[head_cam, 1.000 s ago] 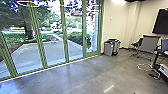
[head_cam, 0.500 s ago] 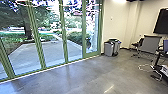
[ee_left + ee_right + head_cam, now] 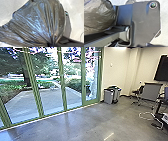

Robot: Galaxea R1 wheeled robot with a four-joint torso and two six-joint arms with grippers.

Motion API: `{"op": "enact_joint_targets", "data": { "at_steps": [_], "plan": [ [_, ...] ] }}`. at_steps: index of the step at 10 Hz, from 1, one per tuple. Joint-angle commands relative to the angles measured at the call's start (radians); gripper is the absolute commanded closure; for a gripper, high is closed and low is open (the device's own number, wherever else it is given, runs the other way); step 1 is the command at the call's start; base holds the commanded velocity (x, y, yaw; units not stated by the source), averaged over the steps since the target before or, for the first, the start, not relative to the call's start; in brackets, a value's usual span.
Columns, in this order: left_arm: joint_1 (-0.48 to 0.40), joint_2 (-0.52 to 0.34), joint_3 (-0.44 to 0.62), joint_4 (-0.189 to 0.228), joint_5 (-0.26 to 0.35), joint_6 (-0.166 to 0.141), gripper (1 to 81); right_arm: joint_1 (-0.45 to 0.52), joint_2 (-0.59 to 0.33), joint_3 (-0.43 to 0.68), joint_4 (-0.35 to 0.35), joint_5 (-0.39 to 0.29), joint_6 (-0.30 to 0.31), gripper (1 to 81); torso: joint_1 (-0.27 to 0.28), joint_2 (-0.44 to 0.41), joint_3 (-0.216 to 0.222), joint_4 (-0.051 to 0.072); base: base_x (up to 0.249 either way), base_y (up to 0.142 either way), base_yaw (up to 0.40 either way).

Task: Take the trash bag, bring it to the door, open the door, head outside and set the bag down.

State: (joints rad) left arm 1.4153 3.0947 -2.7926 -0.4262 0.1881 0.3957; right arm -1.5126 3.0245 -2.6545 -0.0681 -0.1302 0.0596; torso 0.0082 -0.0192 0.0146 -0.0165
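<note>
The trash bag is being held by its gathered neck in the closed left gripper, whose tips are being largely hidden by plastic. How far the right gripper is being opened cannot be told. In the head view, green-framed glass panels are being cut off at the upper left, a desk at the right edge.

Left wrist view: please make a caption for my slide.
Trash bag, its dark, shiny plastic drawn together in long folds.
</note>
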Motion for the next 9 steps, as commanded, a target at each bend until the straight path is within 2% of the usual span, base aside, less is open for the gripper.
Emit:
{"op": "enact_joint_targets", "data": {
  "at_steps": [1, 8, 9],
  "plan": [
    [-0.068, 0.006, 0.002, 0.0, 0.07, 0.006, 81.1, 0.059, 0.004, 0.004, -0.002, -0.058, -0.001, 1.0, 0.0, 0.0, 0.0, 0.0, 0.133, -0.062, 0.0],
    [-0.068, 0.007, 0.002, 0.0, 0.07, 0.006, 81.1, 0.057, 0.006, 0.004, -0.004, -0.058, -0.001, 1.0, 0.0, 0.0, 0.0, 0.0, 0.133, -0.062, 0.0],
    [-0.066, 0.007, 0.002, 0.0, 0.07, 0.006, 81.1, 0.057, 0.006, 0.004, -0.004, -0.06, -0.003, 1.0, 0.0, 0.0, 0.0, 0.0, 0.133, 0.0, 0.0]
  ]
}}
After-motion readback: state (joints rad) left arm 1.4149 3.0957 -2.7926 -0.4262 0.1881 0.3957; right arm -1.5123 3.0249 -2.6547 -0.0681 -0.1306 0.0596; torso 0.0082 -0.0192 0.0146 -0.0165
